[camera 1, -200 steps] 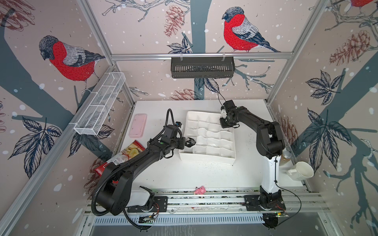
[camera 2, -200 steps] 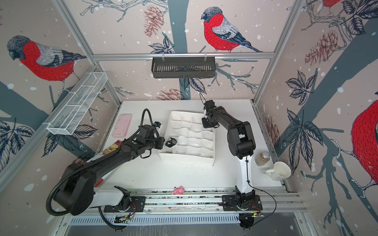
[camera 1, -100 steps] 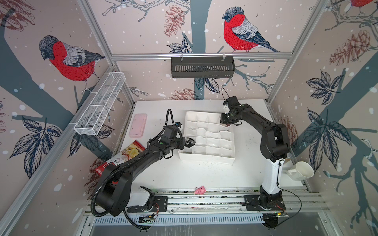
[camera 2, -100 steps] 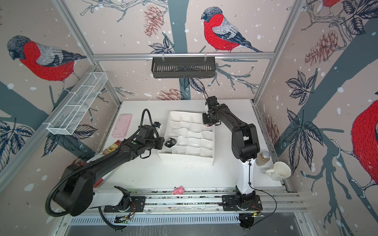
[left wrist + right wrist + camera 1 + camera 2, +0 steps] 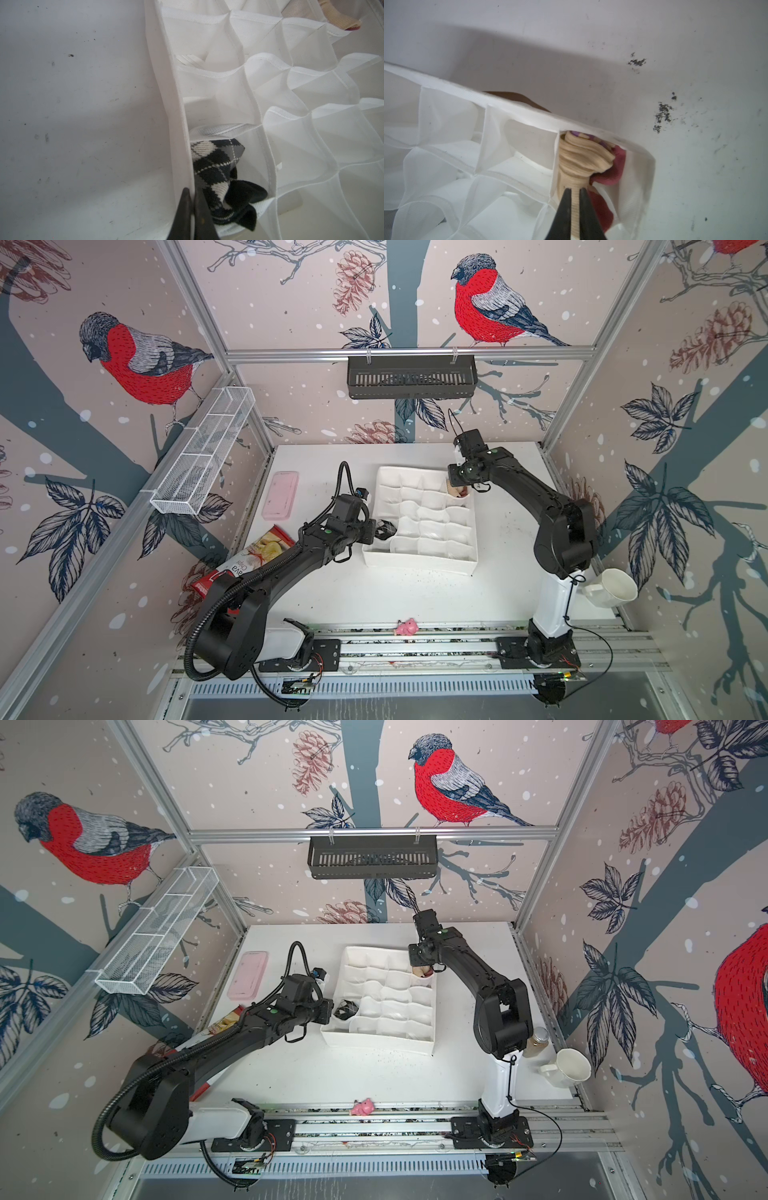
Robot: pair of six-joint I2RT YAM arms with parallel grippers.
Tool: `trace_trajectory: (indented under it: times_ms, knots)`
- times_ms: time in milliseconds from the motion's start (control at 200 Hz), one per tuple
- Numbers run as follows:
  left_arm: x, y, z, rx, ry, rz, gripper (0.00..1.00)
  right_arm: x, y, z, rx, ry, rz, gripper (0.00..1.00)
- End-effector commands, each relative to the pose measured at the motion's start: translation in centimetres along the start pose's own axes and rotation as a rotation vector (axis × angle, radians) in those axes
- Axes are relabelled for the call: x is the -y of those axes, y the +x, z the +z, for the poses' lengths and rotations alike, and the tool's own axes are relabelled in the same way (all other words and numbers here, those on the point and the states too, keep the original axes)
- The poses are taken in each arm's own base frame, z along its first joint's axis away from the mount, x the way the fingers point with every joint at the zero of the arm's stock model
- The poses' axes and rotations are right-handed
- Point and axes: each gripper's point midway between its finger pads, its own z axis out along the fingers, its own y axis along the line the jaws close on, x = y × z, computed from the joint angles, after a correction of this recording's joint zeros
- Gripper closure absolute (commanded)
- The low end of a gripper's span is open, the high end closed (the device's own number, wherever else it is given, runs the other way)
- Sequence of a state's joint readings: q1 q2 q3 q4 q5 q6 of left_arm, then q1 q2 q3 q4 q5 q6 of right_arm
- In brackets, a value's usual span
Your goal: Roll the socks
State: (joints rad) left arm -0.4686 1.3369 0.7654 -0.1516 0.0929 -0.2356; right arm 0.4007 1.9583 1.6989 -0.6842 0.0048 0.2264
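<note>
The left pincer [image 5: 192,194] is squeezed narrow on the outer wall of the white organizer [image 5: 176,99], with one finger outside and one inside. The argyle sock [image 5: 216,172] lies crumpled in the compartment just beside the inner finger (apparently touching it). The right pincer [image 5: 574,192] is clamped on the ribbed cuff of the tan sock [image 5: 581,158], which is bunched ahead of its tips in a corner compartment. The organizer stands on the counter [image 5: 675,62].

Ribbed-knit tan sock [image 5: 581,158], mesh-cloth organizer [image 5: 452,116]
</note>
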Motion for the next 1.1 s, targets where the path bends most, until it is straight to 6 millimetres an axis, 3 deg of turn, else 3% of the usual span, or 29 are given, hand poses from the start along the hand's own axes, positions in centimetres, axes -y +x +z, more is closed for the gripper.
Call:
trace_trajectory:
  times_ms: [0,70,225,375,475,585,675,806,951,1096]
  knots:
    - [-0.5,1.4,-0.1,-0.055,-0.022,0.004,1.00,-0.7,2.1,-0.1,-0.062,-0.006,-0.045,0.92]
    - [-0.4,1.3,-0.1,-0.053,-0.021,0.004,1.00,-0.4,2.9,0.3,-0.083,0.017,-0.047,0.93]
    - [-0.3,0.9,-0.3,-0.039,-0.014,-0.012,1.00,2.7,3.8,1.8,-0.128,0.169,-0.028,0.94]
    - [-0.3,0.0,-1.0,-0.005,-0.010,-0.021,1.00,2.9,4.4,3.7,-0.173,0.149,-0.034,0.94]
    - [-0.4,-1.1,-1.7,0.040,-0.003,-0.035,0.88,2.7,3.4,3.5,-0.137,0.128,-0.026,0.94]
    - [-0.8,-2.8,-2.8,0.106,-0.019,-0.044,0.79,1.7,0.6,0.8,-0.007,0.079,-0.020,0.89]
    - [-1.4,-4.0,-3.6,0.160,-0.045,-0.050,0.77,0.8,-1.8,-2.6,0.129,0.026,-0.025,0.81]
    - [-2.0,-5.4,-4.3,0.227,-0.050,-0.066,0.73,0.4,-3.8,-7.9,0.308,-0.020,-0.012,0.70]
    - [-3.5,-7.3,-5.8,0.316,-0.081,-0.087,0.72,3.9,-3.8,-11.8,0.466,0.024,0.079,0.66]
    - [-5.4,-9.0,-7.8,0.415,-0.139,-0.100,0.68,8.6,-1.7,-13.7,0.553,0.054,0.203,0.44]
